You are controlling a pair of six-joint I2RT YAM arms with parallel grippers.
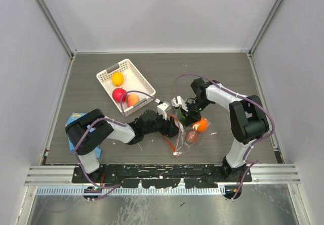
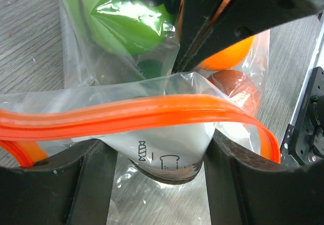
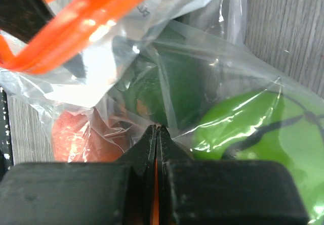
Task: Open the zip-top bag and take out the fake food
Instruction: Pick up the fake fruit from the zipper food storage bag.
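Observation:
The clear zip-top bag [image 1: 188, 134] lies between both grippers at the table's middle front. Its orange zip strip [image 2: 126, 115] stands apart in two lines. Inside the bag I see a light green fruit [image 2: 131, 17], an orange fruit [image 1: 201, 125], a brown one [image 1: 192, 136] and a dark green one [image 3: 172, 93]. My right gripper [image 3: 158, 131] is shut on the bag's edge, with clear film between its jaws. My left gripper [image 2: 159, 184] is closed on a wide white thing with food drawings at the bag's mouth.
A white basket [image 1: 106, 76] stands at the back left and holds a yellow-orange fruit [image 1: 117, 78], a red one [image 1: 119, 94] and a peach one [image 1: 132, 99]. A blue cloth [image 1: 75, 120] lies at the left by the left arm.

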